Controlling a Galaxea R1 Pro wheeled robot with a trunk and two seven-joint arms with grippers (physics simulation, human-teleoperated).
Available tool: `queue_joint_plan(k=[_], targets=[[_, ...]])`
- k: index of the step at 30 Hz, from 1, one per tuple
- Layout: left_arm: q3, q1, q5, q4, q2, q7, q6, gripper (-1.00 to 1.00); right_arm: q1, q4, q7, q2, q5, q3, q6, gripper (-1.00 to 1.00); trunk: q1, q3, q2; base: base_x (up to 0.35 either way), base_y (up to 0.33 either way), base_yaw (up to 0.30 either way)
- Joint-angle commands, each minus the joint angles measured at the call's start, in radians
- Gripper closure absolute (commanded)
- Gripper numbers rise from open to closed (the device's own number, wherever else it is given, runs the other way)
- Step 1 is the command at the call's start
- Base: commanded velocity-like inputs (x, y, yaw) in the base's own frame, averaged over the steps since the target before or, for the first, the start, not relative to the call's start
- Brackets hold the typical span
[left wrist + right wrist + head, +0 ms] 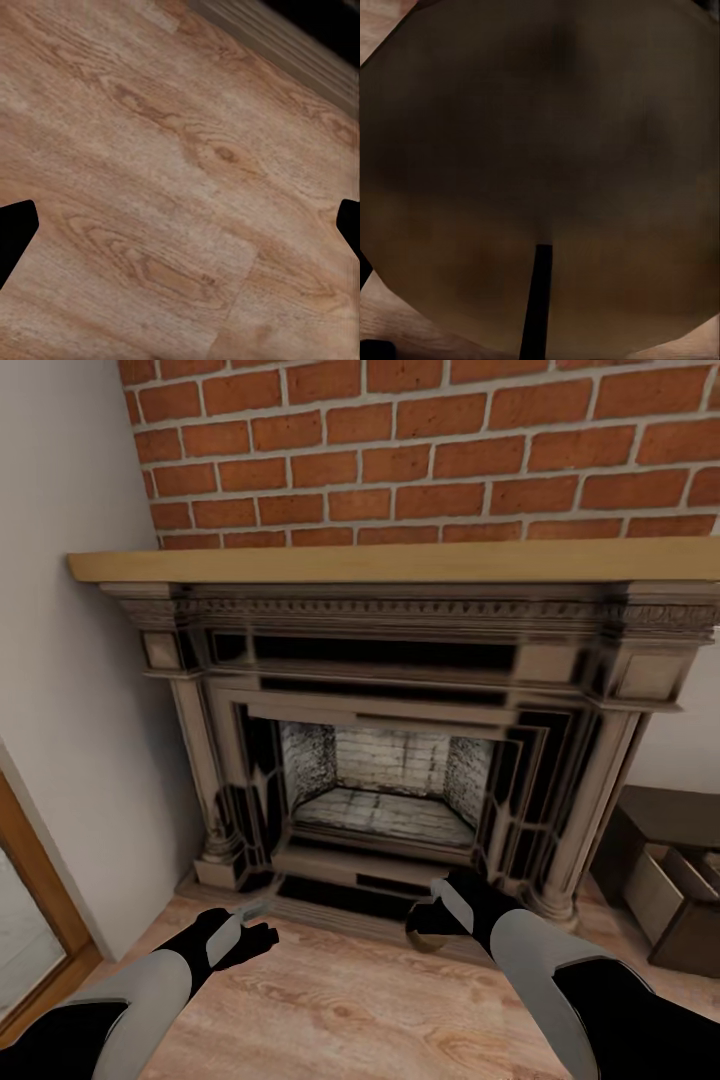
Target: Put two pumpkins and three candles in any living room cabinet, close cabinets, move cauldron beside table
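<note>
Facing fireplace (400, 760); open cabinet (670, 890) right; bare floor (350, 1000).

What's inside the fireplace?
The fireplace has pale grey brick walls and a bare stone floor, no fire or logs. Its front corners hide behind the dark frame.

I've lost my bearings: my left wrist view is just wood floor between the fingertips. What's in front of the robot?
Observer: A fireplace with a brick wall above stands straight ahead.
Operator: Is the right end effector carrying anything?
Observer: The right end effector seems shut on a round tan thing, likely a candle, very close to that wrist camera.
Operator: Where's the cabinet?
Observer: At the head view's right edge is the dark cabinet, with a pale-lined drawer pulled open.
</note>
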Motion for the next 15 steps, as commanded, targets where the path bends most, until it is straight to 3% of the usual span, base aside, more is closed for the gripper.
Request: queue_joint_plan(k=[1,15], targets=[[0.003,0.0,0.009,-0.003,0.0,0.007,0.005,-1.0,-0.001,-0.001,-0.004,0.0,-0.01,0.008,0.004,1.0,-0.004,0.003,0.007,0.0,0.0,-0.238],[0.003,0.0,0.009,-0.003,0.0,0.007,0.005,-1.0,0.0,-0.001,-0.004,0.0,-0.01,0.008,0.004,1.0,-0.012,0.026,0.021,0.0,0.0,-0.236]])
